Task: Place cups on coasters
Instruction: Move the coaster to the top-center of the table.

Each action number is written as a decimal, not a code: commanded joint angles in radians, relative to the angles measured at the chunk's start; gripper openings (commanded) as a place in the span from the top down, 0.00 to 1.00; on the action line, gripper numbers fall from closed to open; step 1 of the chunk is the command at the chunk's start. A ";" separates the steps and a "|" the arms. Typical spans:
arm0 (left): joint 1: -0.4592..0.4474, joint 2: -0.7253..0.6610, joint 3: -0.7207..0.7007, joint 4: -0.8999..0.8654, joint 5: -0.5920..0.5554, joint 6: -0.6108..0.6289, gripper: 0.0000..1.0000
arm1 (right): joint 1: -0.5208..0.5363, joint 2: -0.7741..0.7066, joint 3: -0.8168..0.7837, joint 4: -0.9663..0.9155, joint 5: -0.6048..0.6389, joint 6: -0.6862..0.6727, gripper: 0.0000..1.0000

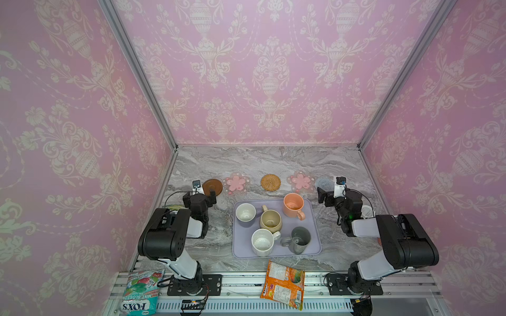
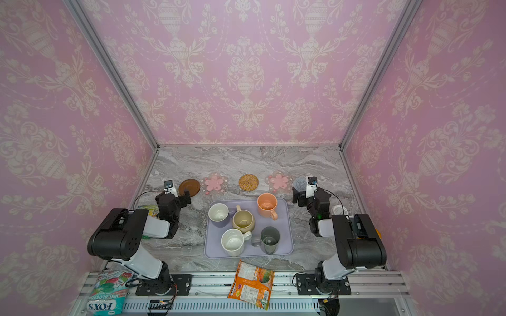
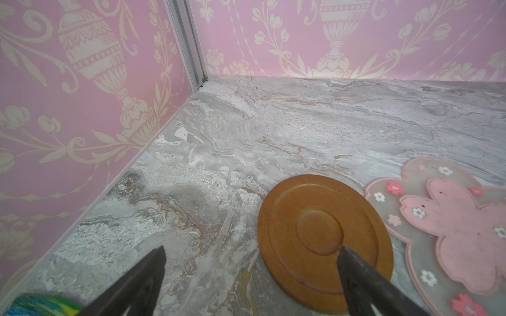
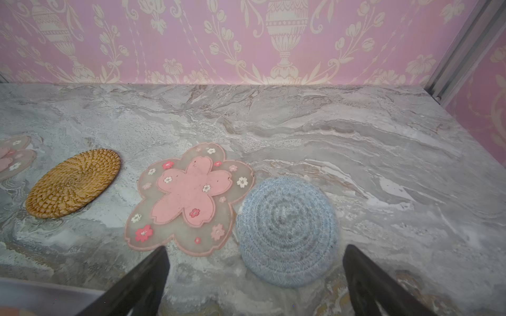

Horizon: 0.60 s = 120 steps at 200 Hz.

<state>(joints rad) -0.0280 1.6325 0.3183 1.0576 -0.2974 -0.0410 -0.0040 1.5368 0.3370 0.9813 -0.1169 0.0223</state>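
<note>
Five upright cups are held in the lavender tray; five bare coasters are lined up at its 12 o'clock. The left hand and right hand are spread wide, empty.

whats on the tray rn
Five upright mugs stand on the tray: lavender, beige, peach, white and dark grey. The tray's surface beneath each mug is covered, so anything under them cannot be seen.

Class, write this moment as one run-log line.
left gripper: open, empty | right gripper: open, empty | five handled ceramic mugs: on lavender rectangular tray | five flat coasters: bare, behind tray
</note>
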 commanded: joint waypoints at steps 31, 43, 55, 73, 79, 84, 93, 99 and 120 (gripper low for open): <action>0.008 0.013 0.017 0.017 0.012 0.024 0.01 | 0.003 0.011 0.017 -0.010 -0.005 -0.006 0.00; 0.008 0.013 0.018 0.018 0.013 0.024 0.01 | 0.003 0.010 0.018 -0.012 -0.005 -0.004 0.00; 0.008 0.014 0.016 0.016 0.012 0.024 0.01 | 0.002 0.010 0.023 -0.024 0.029 0.009 0.00; 0.008 0.013 0.016 0.018 0.012 0.024 0.01 | 0.002 0.011 0.030 -0.038 0.062 0.018 0.00; 0.008 0.013 0.017 0.018 0.013 0.024 0.01 | 0.002 0.011 0.030 -0.038 0.061 0.019 0.00; 0.008 0.013 0.018 0.018 0.013 0.023 0.01 | 0.002 0.011 0.031 -0.038 0.061 0.018 0.00; 0.008 0.013 0.018 0.016 0.013 0.023 0.01 | 0.002 0.011 0.030 -0.038 0.061 0.018 0.00; 0.008 0.014 0.018 0.017 0.013 0.023 0.01 | 0.002 0.011 0.030 -0.038 0.061 0.018 0.00; 0.008 0.013 0.018 0.017 0.013 0.024 0.01 | 0.002 0.011 0.030 -0.038 0.061 0.018 0.00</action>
<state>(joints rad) -0.0280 1.6325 0.3183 1.0576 -0.2974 -0.0410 -0.0040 1.5368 0.3492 0.9504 -0.0761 0.0269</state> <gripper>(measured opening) 0.994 0.998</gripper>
